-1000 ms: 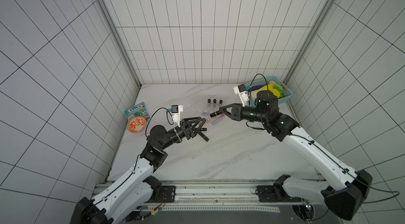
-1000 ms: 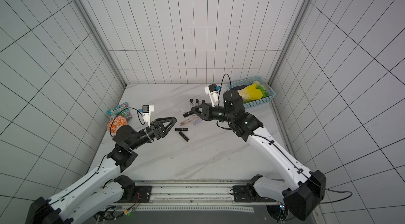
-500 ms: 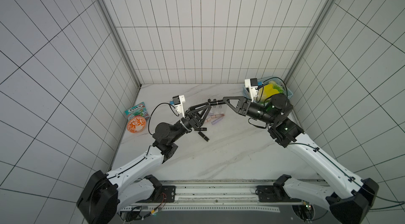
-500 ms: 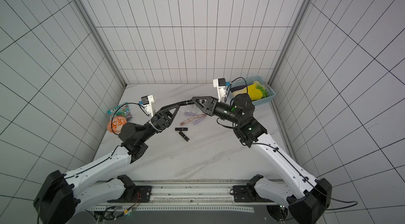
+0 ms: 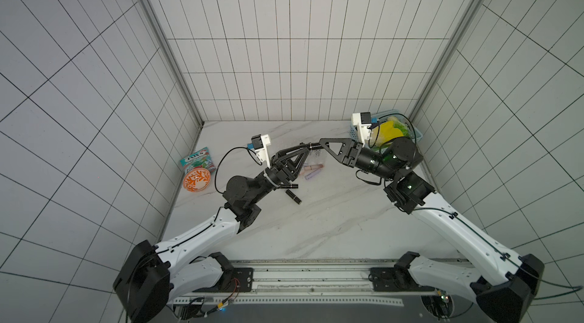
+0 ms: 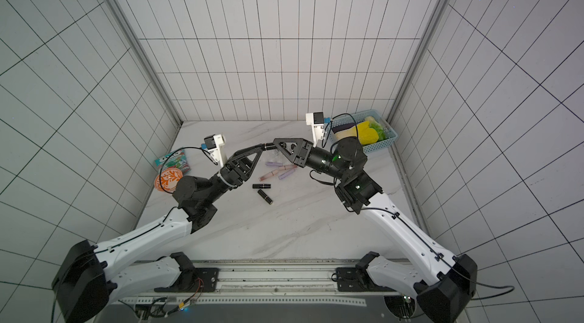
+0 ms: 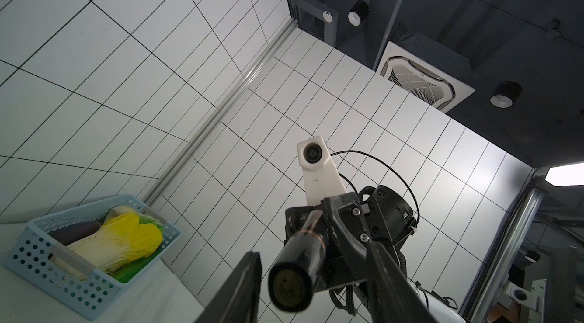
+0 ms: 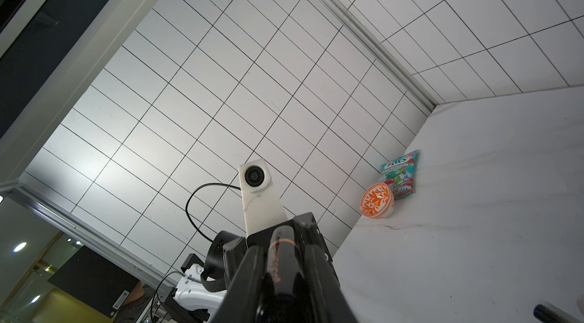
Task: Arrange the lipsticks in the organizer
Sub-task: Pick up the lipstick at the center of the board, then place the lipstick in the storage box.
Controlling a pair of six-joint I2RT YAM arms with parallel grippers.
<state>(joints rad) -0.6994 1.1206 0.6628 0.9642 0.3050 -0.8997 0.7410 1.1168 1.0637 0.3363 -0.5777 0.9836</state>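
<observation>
Where the table (image 6: pixel 300 229) meets the left wall, a candy bag (image 5: pixel 198 161) reads "FOX'S", its smaller print too small to read. An orange-patterned bowl (image 5: pixel 196 180) sits just beside it. The left gripper (image 6: pixel 260 149) hovers above mid-table, fingers (image 7: pixel 245 283) apart either side of a black lipstick (image 6: pixel 268 147). Only the left wrist view shows the gap and the tube's flat end. The right gripper (image 6: pixel 275 143) is clamped on the same tube's other end. The right wrist view shows gold lettering there, illegible. Under them the organizer (image 6: pixel 275 155) is a clear sliver, mostly hidden. Black, pink and lilac loose lipsticks (image 6: pixel 264 196) lie mid-table, and a lilac tube (image 6: pixel 273 164) shows in a top view. Bare marble runs to the front edge. A blue basket (image 6: pixel 379 145) fills the far right corner.
</observation>
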